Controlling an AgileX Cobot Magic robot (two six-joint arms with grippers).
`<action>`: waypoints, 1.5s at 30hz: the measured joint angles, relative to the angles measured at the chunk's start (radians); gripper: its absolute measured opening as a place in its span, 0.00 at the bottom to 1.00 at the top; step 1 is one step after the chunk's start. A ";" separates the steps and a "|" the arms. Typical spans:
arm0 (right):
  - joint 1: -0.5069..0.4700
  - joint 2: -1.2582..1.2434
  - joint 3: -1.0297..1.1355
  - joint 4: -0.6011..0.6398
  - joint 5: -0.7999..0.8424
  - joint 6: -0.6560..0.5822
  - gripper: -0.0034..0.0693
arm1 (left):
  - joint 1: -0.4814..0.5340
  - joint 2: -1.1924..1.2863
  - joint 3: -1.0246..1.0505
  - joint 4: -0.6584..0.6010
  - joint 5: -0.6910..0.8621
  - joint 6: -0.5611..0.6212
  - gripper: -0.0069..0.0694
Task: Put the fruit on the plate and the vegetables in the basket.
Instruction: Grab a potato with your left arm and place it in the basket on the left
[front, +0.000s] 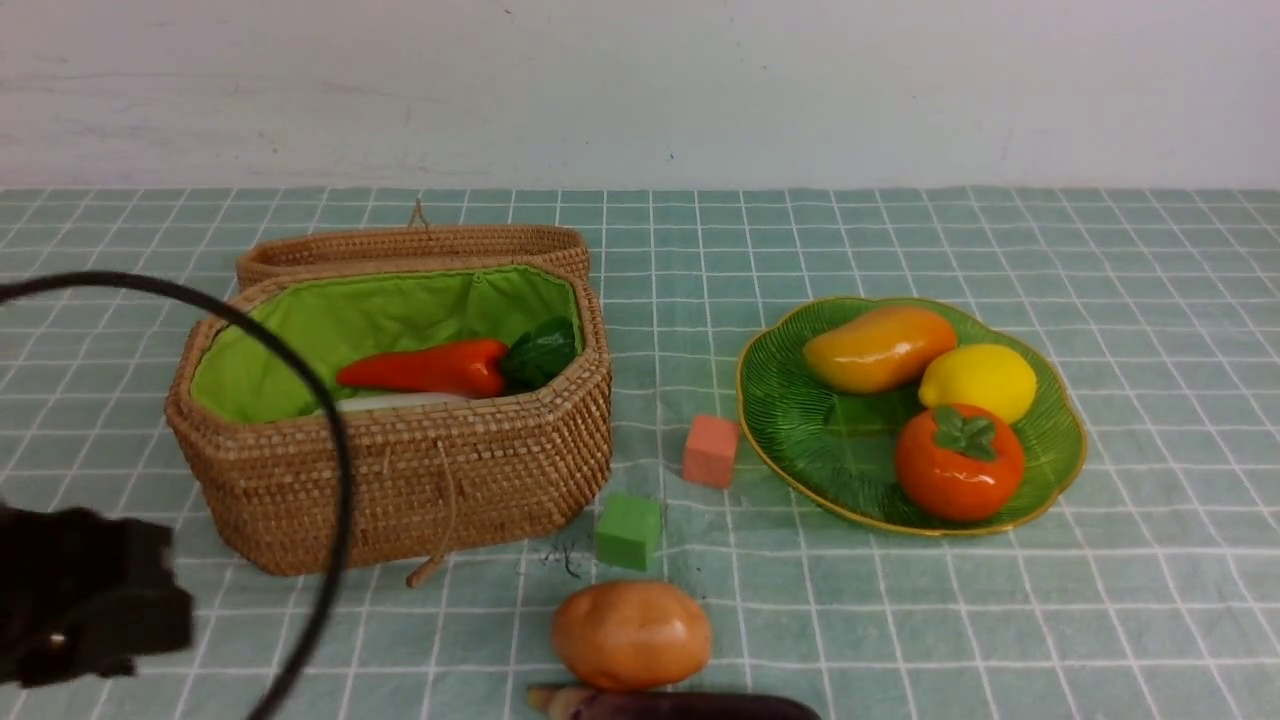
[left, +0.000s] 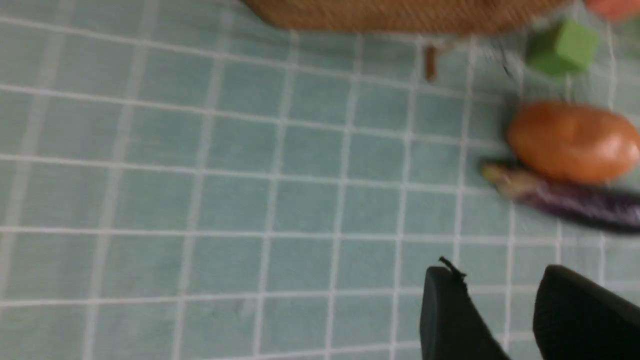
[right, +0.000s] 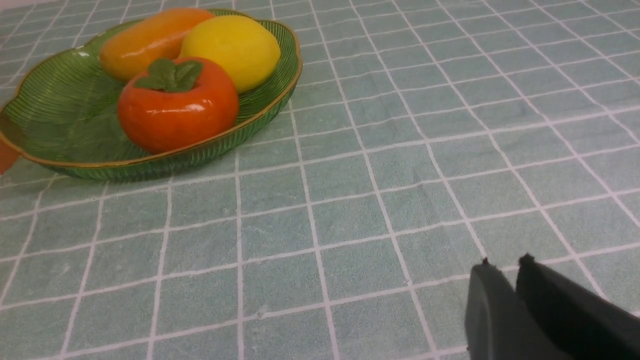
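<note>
Black fingers (left: 450, 320) on my left jaws stand partly apart above the desk (left: 200, 200), gripping nothing; my right jaws are all but closed, also empty. Near the left ones the potato (front: 630, 635) lies touching the eggplant (front: 690, 707), both on the desk. Red pepper and radish (front: 395, 402) sit in the basket (front: 400, 480); mango (front: 880, 347), lemon (front: 978, 382) and persimmon (front: 958, 465) rest on the plate (front: 830, 440)

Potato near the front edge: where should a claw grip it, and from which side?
From above, probably with the left claw, closing on the potato at its left and right ends. It lies flat, long axis sideways, and the eggplant sits against its near side, leaving no finger room there; both ends have bare cloth beside them.
</note>
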 joint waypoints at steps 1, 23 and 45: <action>0.000 0.000 0.000 0.000 0.000 0.000 0.16 | -0.016 0.047 -0.018 -0.062 0.014 0.070 0.45; 0.000 0.000 0.000 0.000 0.000 0.000 0.19 | -0.640 0.792 -0.491 0.457 -0.106 0.293 0.97; 0.000 0.000 0.000 0.000 0.000 0.000 0.22 | -0.680 0.957 -0.499 0.535 -0.217 0.361 0.94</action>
